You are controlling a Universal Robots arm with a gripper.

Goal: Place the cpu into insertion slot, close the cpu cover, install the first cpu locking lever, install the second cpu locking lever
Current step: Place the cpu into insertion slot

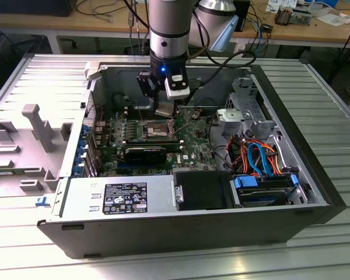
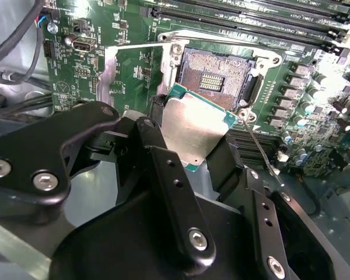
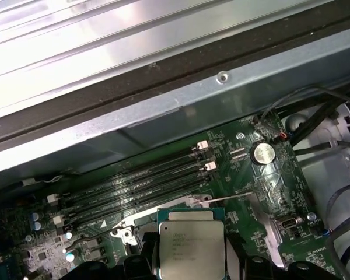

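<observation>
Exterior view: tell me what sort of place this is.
Probably a robotics lab or workshop: an opened computer case lies on a ribbed metal table, the gripper holds the cpu near the insertion slot, and cluttered wooden desks stand behind.

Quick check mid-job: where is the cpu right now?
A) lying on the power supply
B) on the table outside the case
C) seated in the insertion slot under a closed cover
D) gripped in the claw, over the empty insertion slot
D: in the second wrist view the claw clamps the cpu by two opposite edges, and the insertion slot beyond it is bare, its contact field exposed.
</observation>
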